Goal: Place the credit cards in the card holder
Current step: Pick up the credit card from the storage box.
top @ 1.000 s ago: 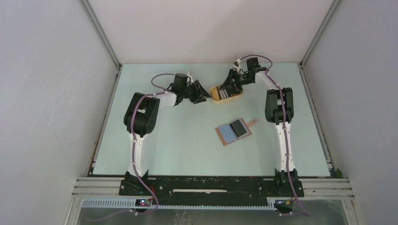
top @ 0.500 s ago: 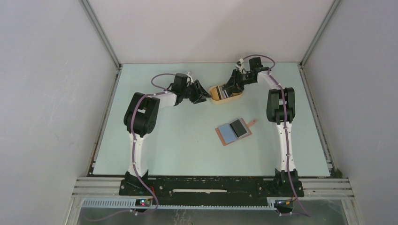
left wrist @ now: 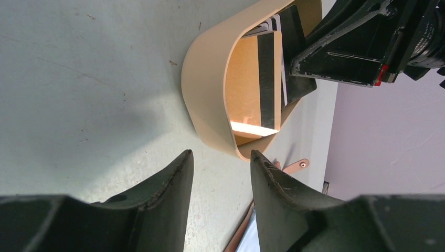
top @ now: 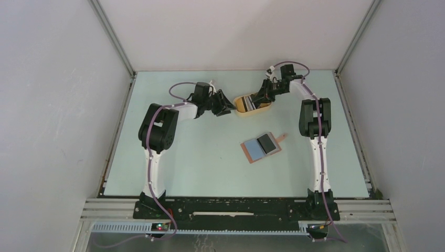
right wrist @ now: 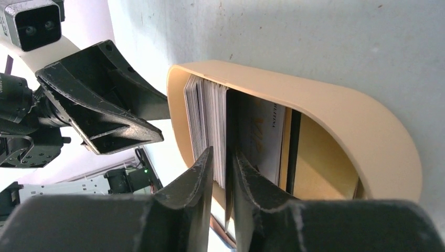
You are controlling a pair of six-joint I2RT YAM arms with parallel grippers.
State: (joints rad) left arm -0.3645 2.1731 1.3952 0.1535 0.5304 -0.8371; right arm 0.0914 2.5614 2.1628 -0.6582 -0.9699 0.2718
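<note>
Nearest the arm bases, the reddish-brown leather card holder (top: 261,147) lies opened flat on the pale green table (top: 199,157). A blue-grey card (top: 254,149) and a dark card (top: 267,143) sit side by side on its inner face, and its snap tab (top: 282,138) points to the far right. Spread open like that, it probably leaves its pockets reachable from above.

Farther back, the left gripper (left wrist: 220,157) hovers low at the rounded left end of the yellow oval tray (left wrist: 204,89). Its fingers are partly open with nothing between them, and they lie just beside the rim without touching it. That placement looks like a brace, ready to keep the light tray from sliding while a card is pulled out.

Inside the tray, a stack of pale credit cards (right wrist: 202,113) stands on edge. The right gripper (right wrist: 222,155) reaches in from the far right end. Its fingers are drawn close together, with only a narrow gap that straddles a card edge. Whether they are actually clamping that card I cannot tell.

From overhead, only the layout shows: the two grippers flank the tray, and the holder lies well apart from it on the near side. The right wrist camera alone shows how many cards remain and exactly where the fingers enter the stack. The left wrist camera adds a card with a black stripe leaning against the tray wall.
</note>
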